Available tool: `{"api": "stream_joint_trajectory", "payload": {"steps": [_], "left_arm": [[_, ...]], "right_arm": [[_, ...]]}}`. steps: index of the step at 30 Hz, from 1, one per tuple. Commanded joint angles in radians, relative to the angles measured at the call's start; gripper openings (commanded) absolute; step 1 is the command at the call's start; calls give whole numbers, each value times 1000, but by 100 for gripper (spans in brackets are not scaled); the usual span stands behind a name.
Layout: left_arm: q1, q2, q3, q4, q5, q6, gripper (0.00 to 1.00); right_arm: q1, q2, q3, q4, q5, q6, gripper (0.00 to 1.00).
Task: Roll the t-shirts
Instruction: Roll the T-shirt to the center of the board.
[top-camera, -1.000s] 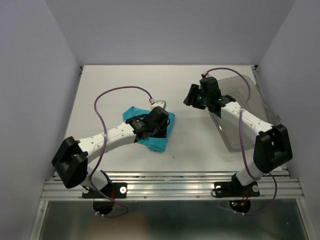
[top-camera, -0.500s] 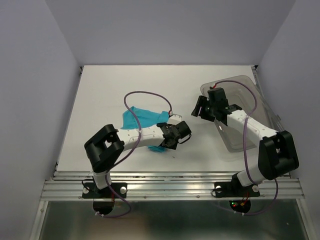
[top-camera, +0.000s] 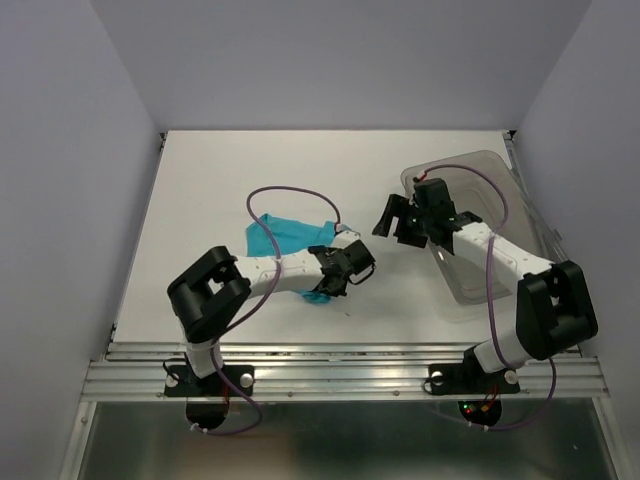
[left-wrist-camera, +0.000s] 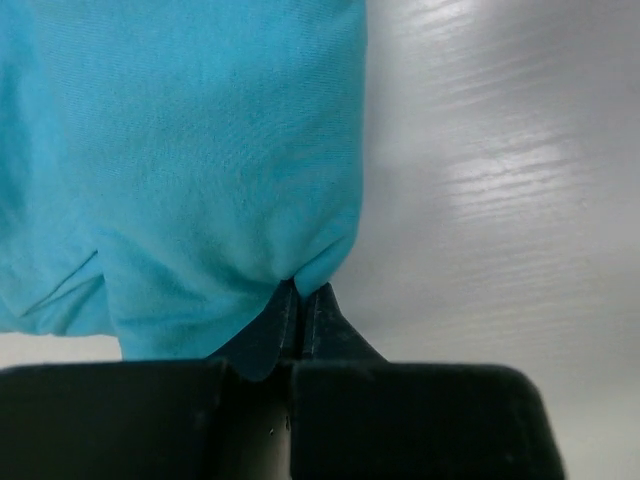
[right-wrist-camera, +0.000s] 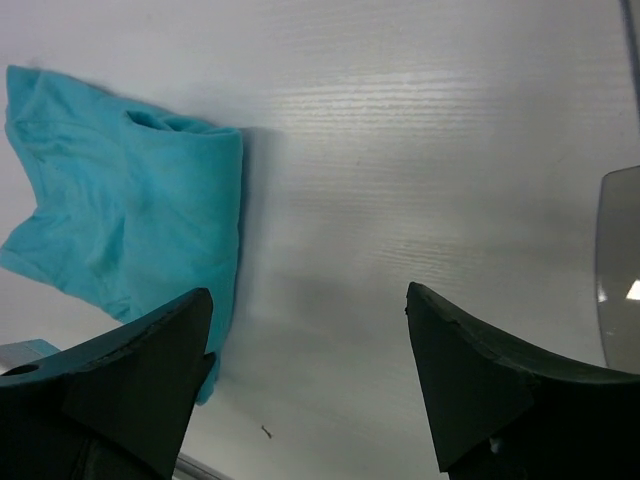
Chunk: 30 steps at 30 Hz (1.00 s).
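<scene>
The teal t-shirt (top-camera: 285, 236) lies crumpled on the white table left of centre, also seen in the left wrist view (left-wrist-camera: 180, 170) and the right wrist view (right-wrist-camera: 120, 220). My left gripper (top-camera: 323, 289) sits at the shirt's near right corner, and its jaws (left-wrist-camera: 301, 290) are shut on a small fold of the fabric's edge. To the right of the shirt, above bare table, my right gripper (top-camera: 388, 216) stands open with nothing between its fingers (right-wrist-camera: 310, 300).
A clear grey-tinted plastic bin (top-camera: 505, 175) stands at the right of the table behind the right arm; its corner shows at the frame edge (right-wrist-camera: 620, 270). A purple cable (top-camera: 290, 190) loops over the shirt. A tiny dark speck (right-wrist-camera: 266, 431) lies on the table.
My left gripper went from over the shirt to its near right corner and closed on the fabric edge. The right gripper came forward and down over the table and opened wider.
</scene>
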<state>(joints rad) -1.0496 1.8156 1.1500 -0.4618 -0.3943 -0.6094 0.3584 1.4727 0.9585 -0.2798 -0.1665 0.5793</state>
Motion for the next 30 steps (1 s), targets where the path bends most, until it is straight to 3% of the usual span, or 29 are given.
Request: {"api": "stream_joint_trajectory", "payload": {"steps": [1,6,19,22,26,28,29,30], "left_arm": [[23,-137,-99,188,199,59,0],[56,-269,-213,331,360,60,0],[86,-343,-319,426,469,46,0],[88,-349,-328,428,471,45,0],[86,-369,-338,426,474,49,0],[88,-384,-342,420,479,60,0],[88,-394,-332,408,470,62,13],[88,-398,-325,369,444,65,18]], "right_arm": [[54,0,-12,73,-61,34,86],[100,60,-36,157,-97,112,91],[148,221,-70,338,-200,215,88],[169,259,-52,366,-222,229,79],[192,305,-23,386,-228,235,60],[212,322,-9,390,-225,229,37],[212,322,-4,390,-220,232,20],[223,321,-3,390,-214,234,14]]}}
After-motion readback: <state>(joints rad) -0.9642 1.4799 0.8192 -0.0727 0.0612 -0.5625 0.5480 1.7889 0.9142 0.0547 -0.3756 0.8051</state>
